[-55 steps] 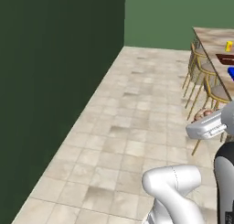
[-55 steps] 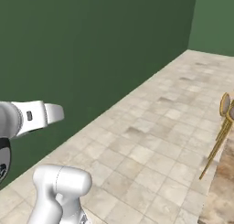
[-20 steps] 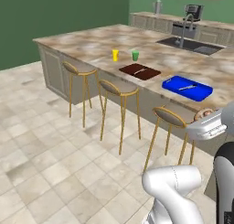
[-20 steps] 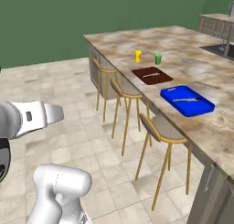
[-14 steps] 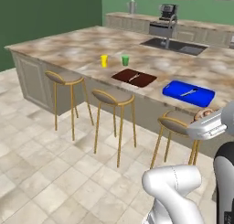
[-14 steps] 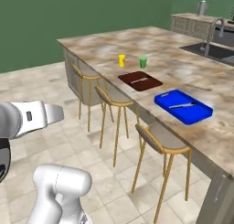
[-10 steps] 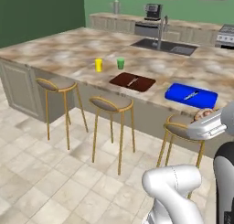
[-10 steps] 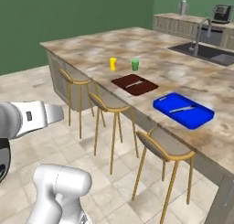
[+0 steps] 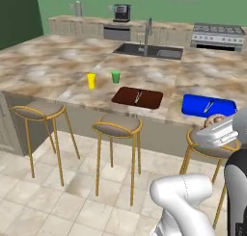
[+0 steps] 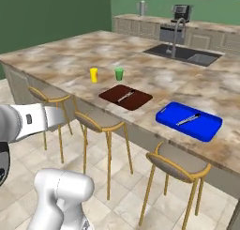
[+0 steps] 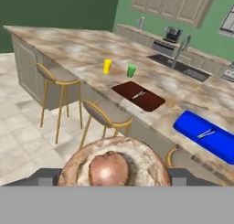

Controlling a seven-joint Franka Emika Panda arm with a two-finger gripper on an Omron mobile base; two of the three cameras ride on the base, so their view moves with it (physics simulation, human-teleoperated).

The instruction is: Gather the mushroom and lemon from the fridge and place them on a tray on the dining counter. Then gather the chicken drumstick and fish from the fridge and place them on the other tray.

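brown tray (image 10: pixel 125 97), blue tray (image 10: pixel 189 120) (stools beneath)

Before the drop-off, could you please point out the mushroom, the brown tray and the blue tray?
mushroom (image 11: pixel 114 166), hand view, on its brown cap between the gripper fingers.
brown tray (image 9: pixel 126 96), left base view, on its bare left part.
blue tray (image 10: pixel 171 115), right base view, on its bare near-left part.

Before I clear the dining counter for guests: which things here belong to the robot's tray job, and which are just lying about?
Part of the job:
- mushroom, held in the gripper
- brown tray
- blue tray
- dining counter

Just lying about:
- yellow cup
- green cup
- three stools
- sink
- stove
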